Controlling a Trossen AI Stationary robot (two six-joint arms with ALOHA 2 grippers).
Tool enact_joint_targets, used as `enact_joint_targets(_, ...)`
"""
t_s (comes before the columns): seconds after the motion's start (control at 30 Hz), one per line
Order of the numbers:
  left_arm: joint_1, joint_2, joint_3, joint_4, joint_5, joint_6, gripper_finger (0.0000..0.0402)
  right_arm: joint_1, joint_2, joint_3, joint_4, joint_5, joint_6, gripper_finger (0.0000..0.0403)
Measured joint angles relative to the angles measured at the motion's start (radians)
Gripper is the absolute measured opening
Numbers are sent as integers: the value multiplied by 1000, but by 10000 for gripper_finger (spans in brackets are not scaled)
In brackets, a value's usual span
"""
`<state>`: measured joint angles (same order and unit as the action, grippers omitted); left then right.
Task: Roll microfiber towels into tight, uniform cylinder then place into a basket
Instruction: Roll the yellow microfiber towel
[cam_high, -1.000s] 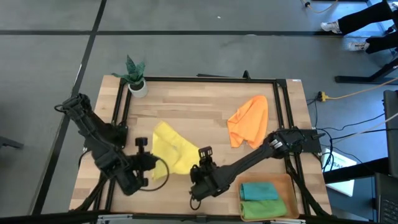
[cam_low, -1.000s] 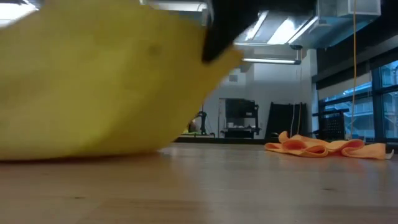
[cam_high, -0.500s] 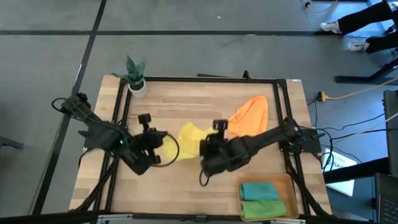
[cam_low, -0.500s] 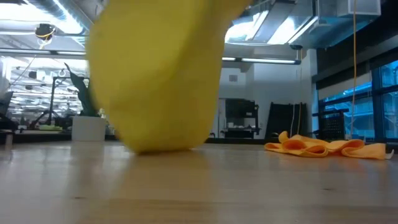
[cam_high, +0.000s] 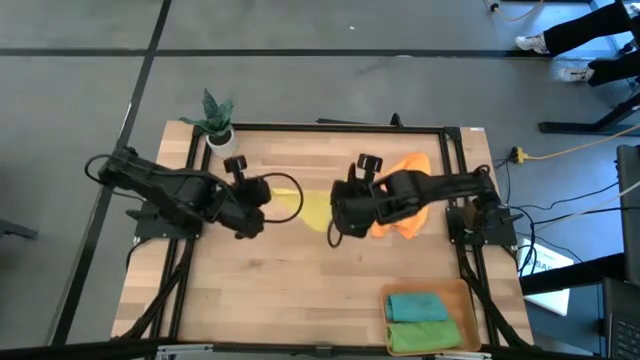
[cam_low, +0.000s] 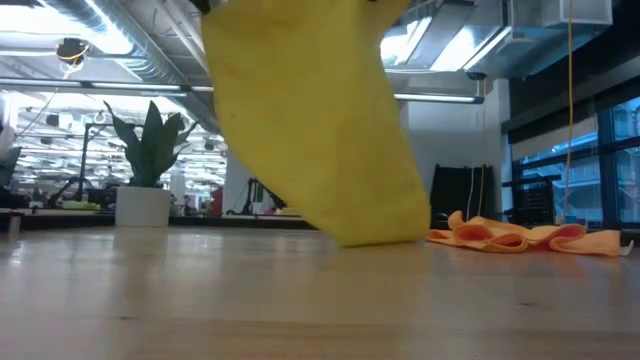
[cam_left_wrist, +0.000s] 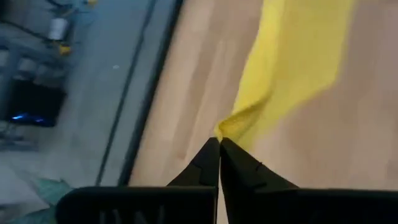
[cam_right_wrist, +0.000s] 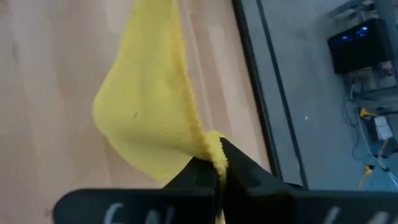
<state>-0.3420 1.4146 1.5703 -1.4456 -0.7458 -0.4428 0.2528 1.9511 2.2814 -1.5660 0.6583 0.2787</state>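
At the near right corner of the wooden table (cam_high: 300, 290) sits the orange-brown basket (cam_high: 470, 300), holding a teal towel (cam_high: 415, 305) with a green towel (cam_high: 425, 335) just nearer, both rolled and lying side by side. Farther in, over the middle of the table, the two arms hold the yellow towel (cam_high: 305, 207) up between them. The left gripper (cam_left_wrist: 219, 144), at the towel's left end, has its fingers pressed tight together on a pinched corner of the cloth, as its wrist view shows. The right gripper (cam_right_wrist: 217, 163), at the towel's right end, is likewise clamped on another corner, the cloth bunched between its closed fingers. In the low view the yellow towel hangs down as a broad sheet, its lowest edge at or just above the table; whether it touches cannot be told. Just right of the right gripper, the orange towel (cam_high: 405, 195) lies crumpled on the table, partly under that arm. At the far left corner stands a small plant in a white pot (cam_high: 220, 135).
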Motion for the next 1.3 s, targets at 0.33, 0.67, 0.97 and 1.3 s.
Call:
enact_joint_targets(0.33,94,3,0,14,-134,43,0,-93,0,0,12,38,-73,7)
enact_joint_targets(0.67,243,-1,0,15,-70,147,0,-180,0,0,24,75,-106,9)
enact_joint_targets(0.97,390,-2,0,84,-257,237,0,-259,1,0,119,268,-213,9)
enact_joint_targets(1.3,350,-44,0,125,-393,320,0,-219,-20,0,130,438,-224,9)
